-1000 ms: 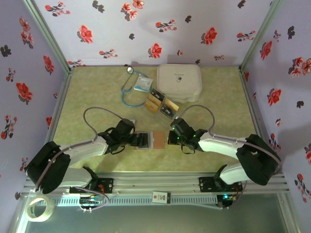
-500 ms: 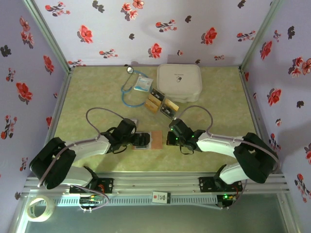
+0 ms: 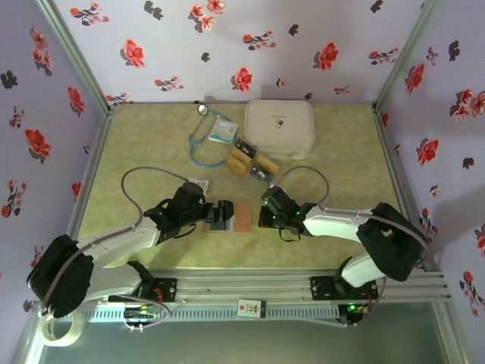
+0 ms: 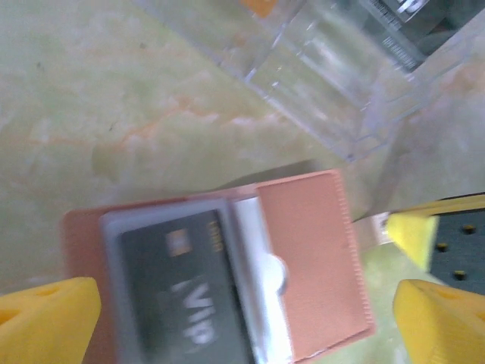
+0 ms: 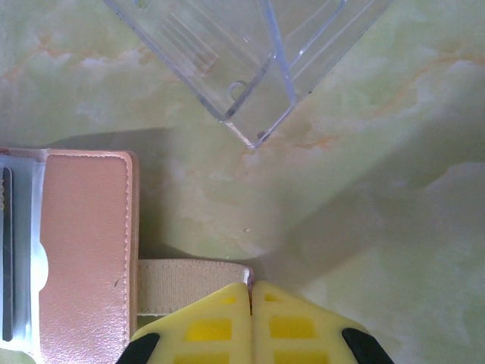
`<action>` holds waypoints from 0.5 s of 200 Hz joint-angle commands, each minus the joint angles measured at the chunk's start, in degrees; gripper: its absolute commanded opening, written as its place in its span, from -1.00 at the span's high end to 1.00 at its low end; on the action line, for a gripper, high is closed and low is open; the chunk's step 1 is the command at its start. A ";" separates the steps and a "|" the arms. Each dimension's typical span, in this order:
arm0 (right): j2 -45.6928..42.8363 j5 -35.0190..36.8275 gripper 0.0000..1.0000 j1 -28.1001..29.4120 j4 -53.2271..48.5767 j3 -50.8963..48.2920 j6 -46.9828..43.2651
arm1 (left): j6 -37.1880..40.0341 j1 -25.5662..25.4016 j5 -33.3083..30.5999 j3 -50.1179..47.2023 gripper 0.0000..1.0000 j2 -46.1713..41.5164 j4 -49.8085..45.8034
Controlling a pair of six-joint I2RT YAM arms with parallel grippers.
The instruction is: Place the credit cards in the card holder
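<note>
Card holder (image 3: 231, 218), lying open near the middle of the tabletop's (image 3: 136, 152) near edge, with one black card (image 4: 178, 296) seated in its clear left pocket. Over the last second my left arm has swung its elbow back toward the near left corner, while my left jaws have slid a little farther over the holder. They stand released and wide, straddling the carded half and gripping nothing. My right jaws are shut on the end of the holder's elastic strap (image 5: 193, 277), pinching it between their tips. Remaining credit cards (image 3: 251, 163) lie clustered nearer the far edge, just short of the white case (image 3: 279, 127). Reading: one card is in, and my left jaws are free to fetch another.
</note>
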 commanded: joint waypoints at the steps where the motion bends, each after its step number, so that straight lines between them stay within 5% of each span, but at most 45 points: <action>1: 0.84 -0.05 1.00 0.40 0.90 0.48 0.78 | -2.59 -1.48 1.46 1.64 -0.99 0.71 2.02; 47: 1.58 -0.05 1.00 0.46 1.16 0.86 0.82 | -2.10 -2.37 -5.85 3.11 -0.99 0.55 -3.12; 100: 1.84 -0.05 1.00 0.45 0.86 1.12 0.56 | -0.62 2.78 -4.79 0.29 -0.99 3.34 -5.48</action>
